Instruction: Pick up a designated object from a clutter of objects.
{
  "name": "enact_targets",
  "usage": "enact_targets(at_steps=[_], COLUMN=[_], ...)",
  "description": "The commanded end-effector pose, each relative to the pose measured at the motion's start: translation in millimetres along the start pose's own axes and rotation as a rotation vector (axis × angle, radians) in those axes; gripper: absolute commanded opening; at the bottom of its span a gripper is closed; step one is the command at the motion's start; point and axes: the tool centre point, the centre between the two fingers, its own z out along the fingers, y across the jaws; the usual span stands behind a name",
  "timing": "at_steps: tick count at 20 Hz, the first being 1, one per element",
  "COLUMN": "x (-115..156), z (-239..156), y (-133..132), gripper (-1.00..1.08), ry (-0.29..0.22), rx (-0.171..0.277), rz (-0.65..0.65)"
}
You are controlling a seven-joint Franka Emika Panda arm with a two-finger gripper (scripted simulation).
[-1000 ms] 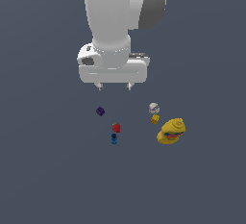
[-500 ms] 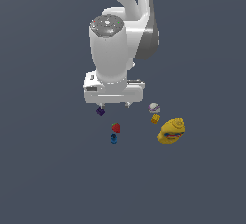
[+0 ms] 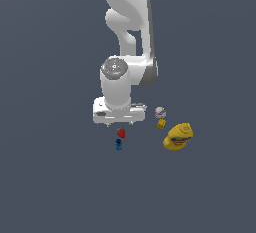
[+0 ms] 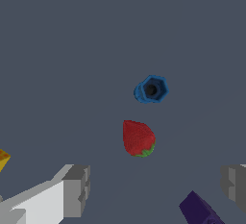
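White arm's claw (image 3: 119, 123) spread, empty, low over clutter; small red strawberry-like lump (image 3: 121, 133) on grey surface (image 3: 55, 177) just beside small blue cylinder (image 3: 119, 144), between fingers (image 4: 76, 190) in wrist view; white ball (image 3: 160, 111), yellow bottle-like object (image 3: 178, 136) further right; grasp and lift not yet done.

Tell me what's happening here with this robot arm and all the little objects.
A white robot arm is going after the small red strawberry among scattered bits. Its hand is open and hangs above the strawberry, with nothing held. A blue cylinder lies close beside the strawberry, a purple cube near one finger, and a white ball, small yellow cube and yellow bottle off to the exterior view's right.
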Motion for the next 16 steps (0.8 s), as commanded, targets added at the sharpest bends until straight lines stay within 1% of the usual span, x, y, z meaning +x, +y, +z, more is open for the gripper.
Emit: enact_targets(at_steps=[1, 7, 16], x=[-1, -4, -5], z=[17, 41, 49], y=[0, 1, 1], gripper=[1.0, 1.0, 1.0], ry=[0.003, 0.004, 0.003], rx=[-0.001, -0.002, -0.002], rz=[-0.008, -0.018, -0.019])
